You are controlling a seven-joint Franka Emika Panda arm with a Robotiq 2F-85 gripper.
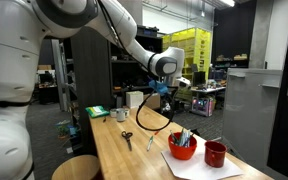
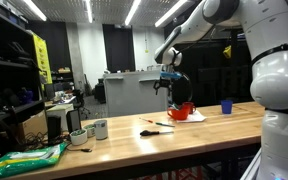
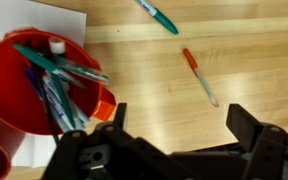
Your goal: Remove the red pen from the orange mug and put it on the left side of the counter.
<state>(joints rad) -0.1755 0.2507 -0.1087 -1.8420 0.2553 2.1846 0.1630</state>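
Gripper point(image 3: 176, 112): nearest the wrist camera, black fingers point(image 3: 116, 112) spread wide with nothing between them, held above the counter point(image 3: 254, 60) just beside the orange mug point(image 3: 14, 95). Orange mug: wide and bowl-like, upright, holding a cluster of pens point(image 3: 59, 85) with teal and dark barrels that lean against its rim. White paper point(image 3: 69, 15): a flat sheet under the mug, its edge showing past the mug's rim. Red pen point(image 3: 199, 77): out of the mug, lying flat on bare wood, apart from the mug and clear of the paper; not touched by either finger. Green pen point(image 3: 156, 15): flat on the wood, closer to the mug than the red pen. Darker red mug point(image 1: 215, 153): narrower, upright, just beside the orange mug on the same paper. Scissors point(image 1: 127, 138): flat on the counter, well apart from the mug. Blue cup point(image 2: 226, 106): upright in an exterior view, beyond the mug.
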